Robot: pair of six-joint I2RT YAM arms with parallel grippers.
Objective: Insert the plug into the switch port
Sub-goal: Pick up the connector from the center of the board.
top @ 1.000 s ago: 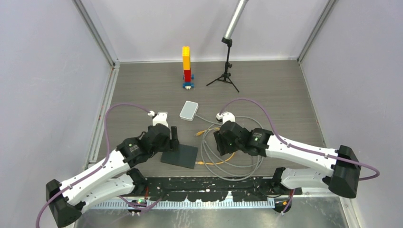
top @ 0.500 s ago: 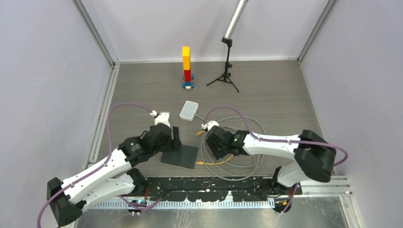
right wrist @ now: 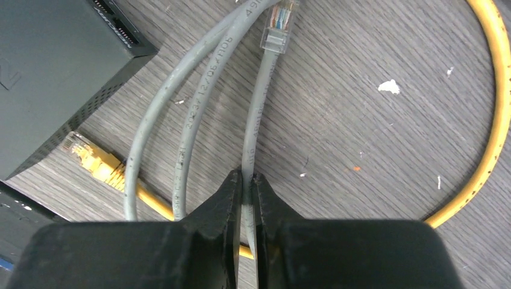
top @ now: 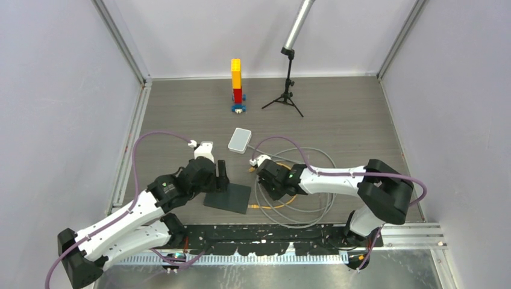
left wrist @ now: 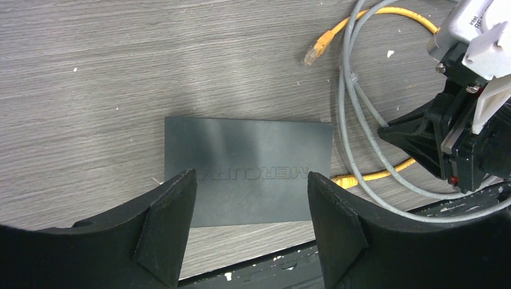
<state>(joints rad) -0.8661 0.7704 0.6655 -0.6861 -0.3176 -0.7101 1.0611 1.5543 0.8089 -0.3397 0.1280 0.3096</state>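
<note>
The small white box [top: 239, 140] lies flat mid-table; the switch port is on the dark grey box. A grey cable [right wrist: 256, 114] ends in a clear plug [right wrist: 277, 24] lying on the wood. My right gripper [right wrist: 246, 176] is shut on this cable a short way behind the plug, low over the cable coil [top: 266, 189]. My left gripper [left wrist: 250, 177] hangs open and empty over the dark grey box [left wrist: 253, 144], to the left of the right gripper [top: 222, 174].
The dark grey box [right wrist: 48, 72] has sockets along its side. A yellow cable [right wrist: 491, 90] loops through the grey coil, one yellow plug [right wrist: 90, 159] by the dark box, another [left wrist: 316, 48] farther out. A brick tower [top: 237, 84] and small tripod [top: 287, 90] stand at the back.
My right arm swung left and down over the cable coil, and its jaws closed on the grey cable. The left arm stayed still.
</note>
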